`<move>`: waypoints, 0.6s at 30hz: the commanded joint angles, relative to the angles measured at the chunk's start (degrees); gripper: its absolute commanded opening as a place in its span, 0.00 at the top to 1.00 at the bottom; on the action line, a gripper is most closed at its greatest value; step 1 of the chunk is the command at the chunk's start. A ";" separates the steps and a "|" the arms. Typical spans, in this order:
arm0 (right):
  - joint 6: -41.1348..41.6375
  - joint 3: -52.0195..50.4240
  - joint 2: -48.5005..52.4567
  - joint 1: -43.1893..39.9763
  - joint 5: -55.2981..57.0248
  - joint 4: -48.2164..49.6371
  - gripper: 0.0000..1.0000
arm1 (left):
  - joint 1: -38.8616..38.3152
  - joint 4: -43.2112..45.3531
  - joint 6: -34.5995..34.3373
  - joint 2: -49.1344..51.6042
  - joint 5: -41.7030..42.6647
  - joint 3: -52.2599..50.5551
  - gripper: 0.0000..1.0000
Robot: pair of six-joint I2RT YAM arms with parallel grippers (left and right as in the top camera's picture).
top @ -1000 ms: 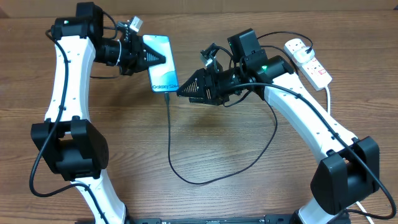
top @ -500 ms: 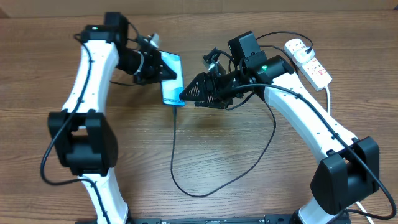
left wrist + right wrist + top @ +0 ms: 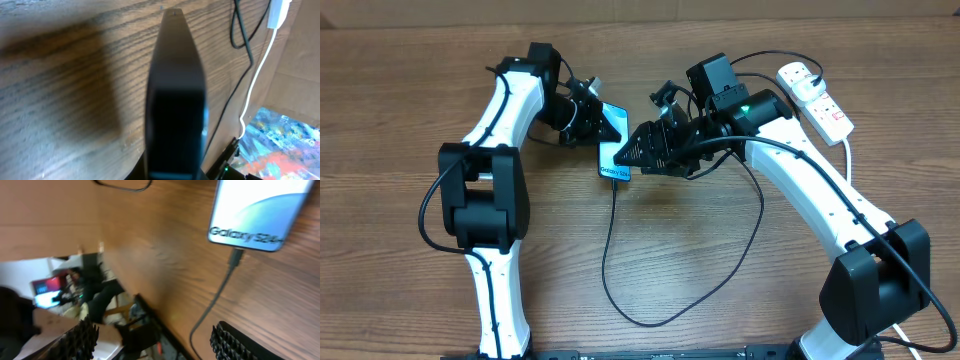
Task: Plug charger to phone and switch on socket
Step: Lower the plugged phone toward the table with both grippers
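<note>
The phone (image 3: 613,152) sits mid-frame, charger (image 3: 610,250) in its lower end. The left gripper (image 3: 609,125) jaws seem to pinch its top, and the right gripper (image 3: 626,157) jaws are spread beside it. The socket (image 3: 815,97) lies diagonally on the surface at upper right, nearer the right arm.

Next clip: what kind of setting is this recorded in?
Likely a robotics lab bench: left arm and right arm mounted at a wood-grain table, a white power strip, cardboard screening behind.
</note>
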 commanded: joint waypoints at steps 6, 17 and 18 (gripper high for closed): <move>0.52 1.01 -0.26 -0.22 8.72 -0.81 0.26 | -1.55 3.37 1.27 0.74 -2.49 -0.04 0.94; 2.03 1.01 -0.26 -0.22 8.66 -0.70 0.25 | -1.92 5.90 -2.60 0.76 -2.82 -0.07 0.94; 2.01 1.01 -0.26 -0.22 8.61 -0.68 0.25 | -1.92 5.90 -2.86 0.76 -2.84 -0.07 0.94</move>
